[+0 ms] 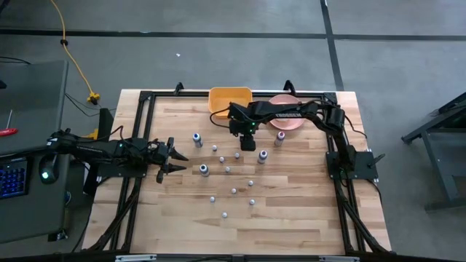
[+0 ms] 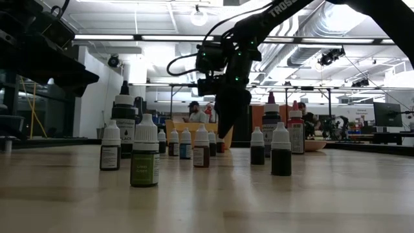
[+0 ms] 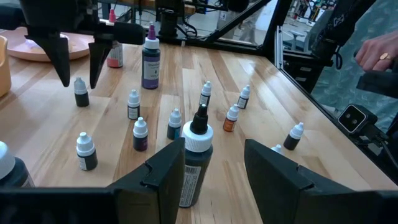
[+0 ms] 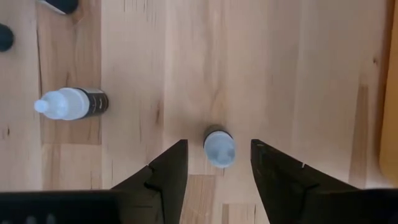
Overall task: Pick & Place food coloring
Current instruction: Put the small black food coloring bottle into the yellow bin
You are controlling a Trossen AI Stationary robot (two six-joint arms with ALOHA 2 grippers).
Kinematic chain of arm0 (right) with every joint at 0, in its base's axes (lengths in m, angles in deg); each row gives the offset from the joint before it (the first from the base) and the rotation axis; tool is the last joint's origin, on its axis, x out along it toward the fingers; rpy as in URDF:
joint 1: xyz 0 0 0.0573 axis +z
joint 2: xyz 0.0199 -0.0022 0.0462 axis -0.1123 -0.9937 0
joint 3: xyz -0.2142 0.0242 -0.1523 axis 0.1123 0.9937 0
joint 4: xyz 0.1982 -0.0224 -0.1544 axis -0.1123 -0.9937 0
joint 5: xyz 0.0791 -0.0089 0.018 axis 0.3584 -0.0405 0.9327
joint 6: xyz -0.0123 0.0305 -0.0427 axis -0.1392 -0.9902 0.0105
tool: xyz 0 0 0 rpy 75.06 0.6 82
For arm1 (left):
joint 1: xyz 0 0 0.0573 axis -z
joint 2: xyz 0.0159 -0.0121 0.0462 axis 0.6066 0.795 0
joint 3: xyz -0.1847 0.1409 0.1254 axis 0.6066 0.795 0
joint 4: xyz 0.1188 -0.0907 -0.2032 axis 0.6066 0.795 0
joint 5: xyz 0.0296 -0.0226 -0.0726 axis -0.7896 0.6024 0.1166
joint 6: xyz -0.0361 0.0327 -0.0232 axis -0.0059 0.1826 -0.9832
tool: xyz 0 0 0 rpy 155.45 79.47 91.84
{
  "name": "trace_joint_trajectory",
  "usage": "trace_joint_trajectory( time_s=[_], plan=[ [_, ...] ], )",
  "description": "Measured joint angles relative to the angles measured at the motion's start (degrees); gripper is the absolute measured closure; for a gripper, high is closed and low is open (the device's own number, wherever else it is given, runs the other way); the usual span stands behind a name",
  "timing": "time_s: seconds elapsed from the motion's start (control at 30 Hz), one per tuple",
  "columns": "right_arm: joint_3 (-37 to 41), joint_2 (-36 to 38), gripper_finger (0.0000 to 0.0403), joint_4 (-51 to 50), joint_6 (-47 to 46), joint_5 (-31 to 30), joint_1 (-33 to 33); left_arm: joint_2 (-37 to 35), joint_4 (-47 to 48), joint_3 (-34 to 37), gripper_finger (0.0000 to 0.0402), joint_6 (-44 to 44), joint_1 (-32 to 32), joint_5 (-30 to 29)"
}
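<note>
We hold the right hand (image 4: 214, 165) spread over a small white-capped bottle (image 4: 219, 148) of food coloring, standing on the desk (image 4: 292, 74) between the fingers, at six o'clock of the yellow bin (image 1: 230, 100). Next we judge: lower, pinch the cap. The left hand (image 3: 208, 171), also spread, waits at nine o'clock.

A yellow bin (image 1: 230, 100) sits beside a pink plate (image 1: 285, 121) on the wooden table (image 1: 291, 218).

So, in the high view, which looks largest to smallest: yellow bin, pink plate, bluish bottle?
1. yellow bin and pink plate: about alike; the right arm covers part of the plate.
2. bluish bottle: clearly smallest.
</note>
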Motion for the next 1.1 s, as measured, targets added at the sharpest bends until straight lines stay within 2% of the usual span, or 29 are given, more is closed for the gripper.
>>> trace_joint_trajectory(
  time_s=[0.53,0.93,1.1],
  plan=[
    [0.00,0.00,0.0299,-0.11,-1.46,-0.21,0.01,-0.02,-0.02,0.00,0.0238,0.00,0.02,0.00],
    [-0.04,0.00,0.0361,-0.12,-2.72,0.81,0.00,-0.02,0.00,0.00,0.0238,0.02,0.02,0.00],
    [-0.04,0.00,0.0357,-0.12,-3.05,0.94,0.00,-0.01,-0.02,0.00,0.0238,0.02,0.01,0.00]
  ],
)
